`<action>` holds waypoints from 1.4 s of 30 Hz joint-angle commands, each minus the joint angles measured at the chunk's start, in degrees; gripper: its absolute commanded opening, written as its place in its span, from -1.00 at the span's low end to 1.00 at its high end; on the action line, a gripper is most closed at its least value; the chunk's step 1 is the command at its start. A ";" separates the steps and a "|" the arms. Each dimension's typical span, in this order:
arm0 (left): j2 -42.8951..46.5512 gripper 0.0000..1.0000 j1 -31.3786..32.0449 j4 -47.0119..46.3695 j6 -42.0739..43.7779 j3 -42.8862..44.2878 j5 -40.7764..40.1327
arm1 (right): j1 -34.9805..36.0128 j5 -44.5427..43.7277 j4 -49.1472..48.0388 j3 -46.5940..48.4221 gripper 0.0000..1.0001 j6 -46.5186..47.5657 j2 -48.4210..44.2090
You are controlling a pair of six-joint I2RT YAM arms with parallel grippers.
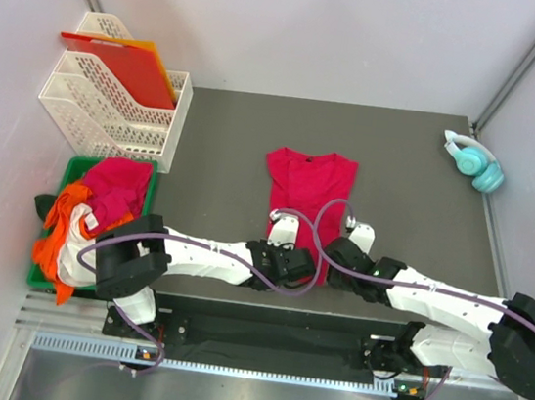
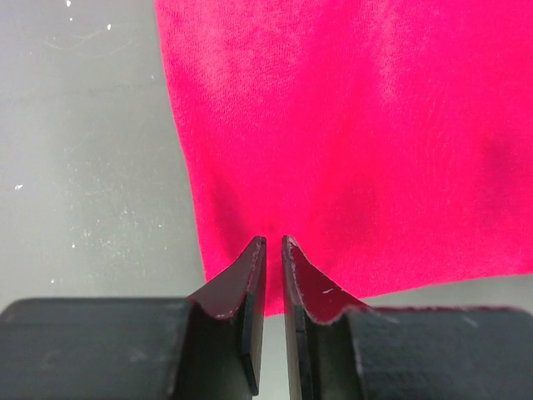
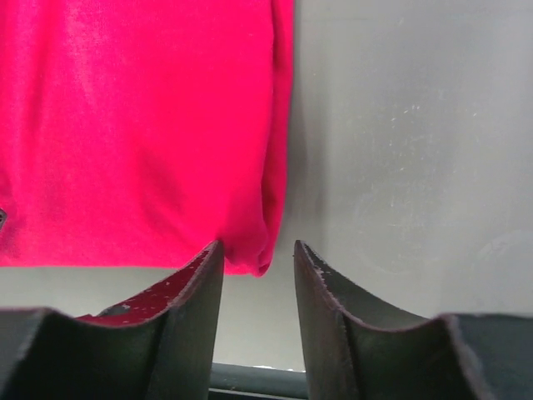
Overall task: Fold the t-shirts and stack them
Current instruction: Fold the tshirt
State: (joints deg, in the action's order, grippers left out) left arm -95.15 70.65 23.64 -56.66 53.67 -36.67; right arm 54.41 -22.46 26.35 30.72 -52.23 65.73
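The crimson t-shirt (image 1: pixel 309 181) is stretched away from both claws — near hem flat under the left claw (image 2: pixel 273 240), corner straddled by the spread right claw (image 3: pixel 258 242).

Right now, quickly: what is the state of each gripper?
Left gripper: nearly closed just above the hem of the crimson t-shirt.
Right gripper: open at the shirt's other corner, nothing held.
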 commanded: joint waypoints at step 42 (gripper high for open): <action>2.08 -0.49 0.10 8.88 -12.95 -2.08 2.65 | 4.91 1.19 3.09 0.74 -1.00 -4.64 6.51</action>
State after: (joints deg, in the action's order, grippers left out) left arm -92.05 70.65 33.61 -68.29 52.64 -35.88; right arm 57.65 -24.12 27.16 31.03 -56.84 70.43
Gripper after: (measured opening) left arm 0.252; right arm 0.012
